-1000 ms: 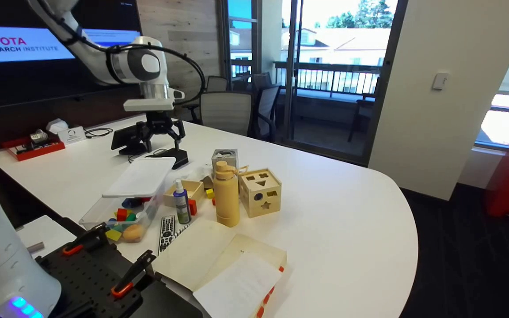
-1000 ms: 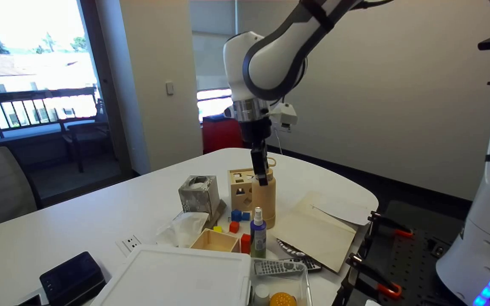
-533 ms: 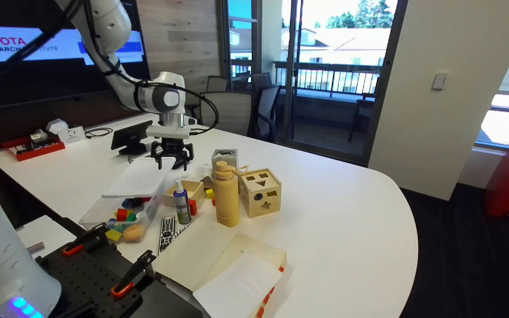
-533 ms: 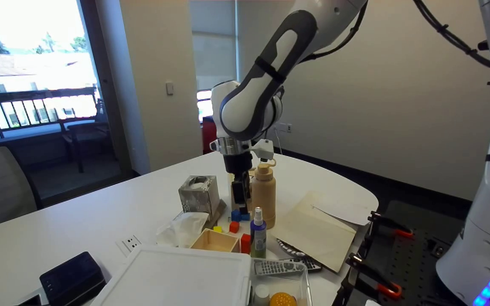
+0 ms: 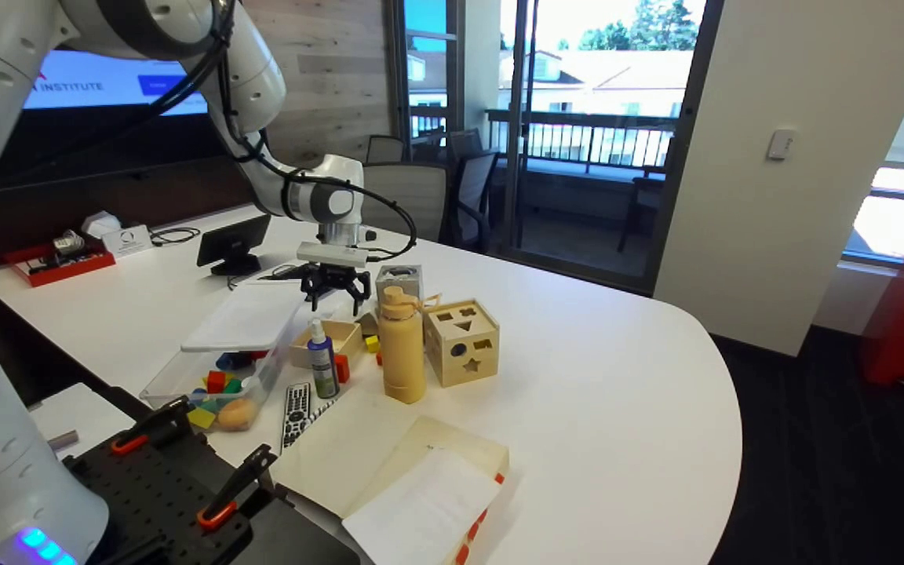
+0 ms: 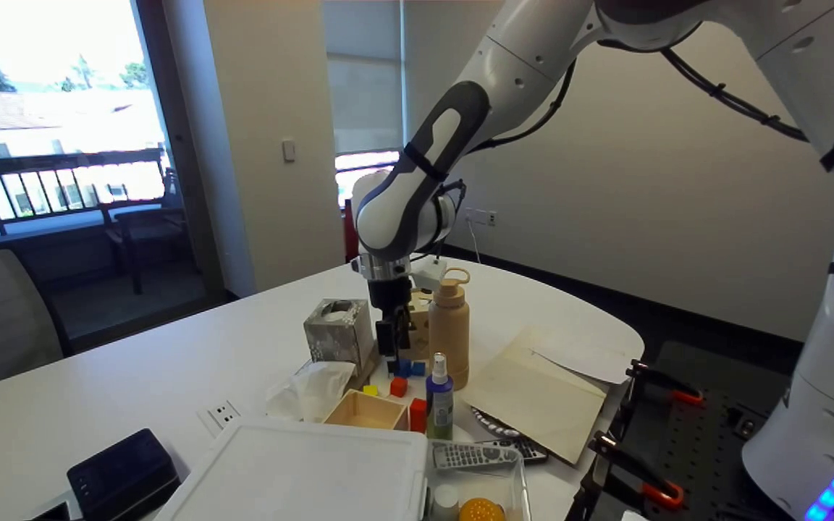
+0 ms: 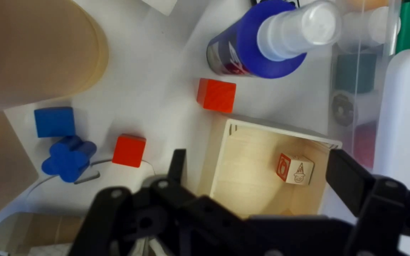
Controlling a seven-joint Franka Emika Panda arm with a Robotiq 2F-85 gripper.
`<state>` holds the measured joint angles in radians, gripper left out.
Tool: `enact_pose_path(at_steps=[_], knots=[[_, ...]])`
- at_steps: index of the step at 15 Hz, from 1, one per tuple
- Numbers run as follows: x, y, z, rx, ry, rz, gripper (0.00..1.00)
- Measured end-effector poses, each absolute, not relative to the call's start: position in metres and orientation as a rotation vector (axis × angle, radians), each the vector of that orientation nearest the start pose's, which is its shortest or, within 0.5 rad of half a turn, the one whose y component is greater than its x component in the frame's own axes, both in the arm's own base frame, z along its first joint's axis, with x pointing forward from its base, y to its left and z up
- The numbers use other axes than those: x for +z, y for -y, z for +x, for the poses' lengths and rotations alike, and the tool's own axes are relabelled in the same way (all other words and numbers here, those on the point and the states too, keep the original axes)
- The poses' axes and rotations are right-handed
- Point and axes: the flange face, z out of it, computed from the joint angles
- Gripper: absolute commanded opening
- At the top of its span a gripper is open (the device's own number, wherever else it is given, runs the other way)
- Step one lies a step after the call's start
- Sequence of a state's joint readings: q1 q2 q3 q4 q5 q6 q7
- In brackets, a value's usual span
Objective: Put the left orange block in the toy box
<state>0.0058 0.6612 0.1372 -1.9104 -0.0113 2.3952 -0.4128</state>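
Two red-orange blocks stand apart on the table. One (image 7: 129, 150) is beside the blue blocks and also shows in an exterior view (image 6: 399, 386). The other (image 7: 216, 95) is by the spray bottle and shows in both exterior views (image 5: 341, 368) (image 6: 418, 415). The toy box (image 5: 464, 345), tan wood with shaped holes, stands behind the tan bottle, partly hidden in an exterior view (image 6: 419, 325). My gripper (image 5: 335, 306) is open and empty, pointing down. In the wrist view its fingers (image 7: 256, 160) straddle the open wooden tray, with both orange blocks outside them.
The tan bottle (image 5: 403, 349), purple spray bottle (image 5: 322, 365) and grey tissue box (image 6: 339, 331) stand close around. The wooden tray (image 6: 366, 409) holds a letter block (image 7: 299, 170). Blue blocks (image 7: 68, 158), a white-lidded plastic bin (image 5: 248, 314) and an opened carton (image 5: 389, 447) lie nearby.
My arm has come down and moved across toward the tissue box and the small blocks, lower over the table. The gripper stays open. The blocks and toy box have not moved.
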Motion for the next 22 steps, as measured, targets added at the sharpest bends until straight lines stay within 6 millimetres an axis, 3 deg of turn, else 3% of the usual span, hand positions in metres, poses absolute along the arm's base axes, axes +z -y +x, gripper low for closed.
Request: enact_pose_path(at_steps=[4, 10, 22], knots=[[0.101, -0.080, 0.606, 0.278, 0.785, -2.907, 1.00], [0.052, -0.083, 0.597, 0.363, 0.781, -2.880, 1.00], [0.047, -0.079, 0.601, 0.351, 0.787, -2.926, 1.00]])
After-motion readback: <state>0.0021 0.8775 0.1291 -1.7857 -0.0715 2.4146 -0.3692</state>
